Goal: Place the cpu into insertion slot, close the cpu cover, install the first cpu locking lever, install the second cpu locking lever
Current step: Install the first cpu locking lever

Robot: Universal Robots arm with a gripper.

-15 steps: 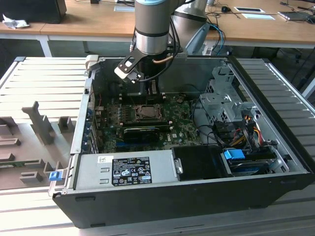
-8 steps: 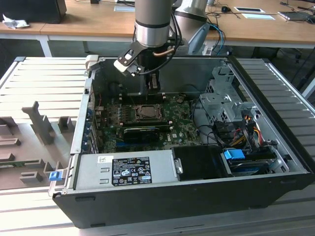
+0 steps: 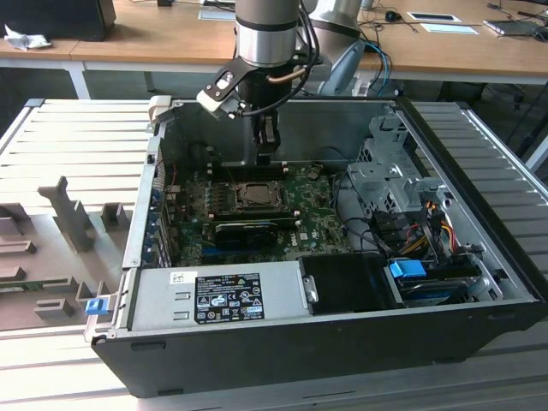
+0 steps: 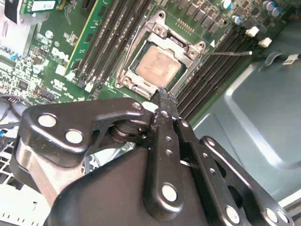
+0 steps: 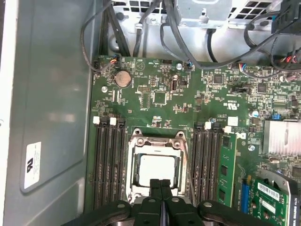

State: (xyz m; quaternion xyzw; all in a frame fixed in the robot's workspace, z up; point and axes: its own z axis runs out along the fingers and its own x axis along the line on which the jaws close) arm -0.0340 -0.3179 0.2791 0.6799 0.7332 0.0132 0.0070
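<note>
- While the cpu [image 5: 155,170] lies in the insertion slot [image 5: 128,165], the cpu cover [image 5: 155,141] sits down around it.
- Memory slots [image 5: 108,165] flank it, near the green motherboard's [image 3: 317,223] far edge.
- Pincer [image 5: 160,181], fingers together and empty, hangs just above the socket's rim.

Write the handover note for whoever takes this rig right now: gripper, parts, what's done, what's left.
The gripper is shut with nothing in it, its tips at the edge of the insertion slot inside the open case.
The cpu sits in the slot.
The cpu cover lies flat around the cpu and looks closed.
Done: cpu placed, cover down.
Left: the locking levers. In the second wrist view one thin lever sticks out sideways from the socket and looks unlatched. I cannot make out the other.
</note>
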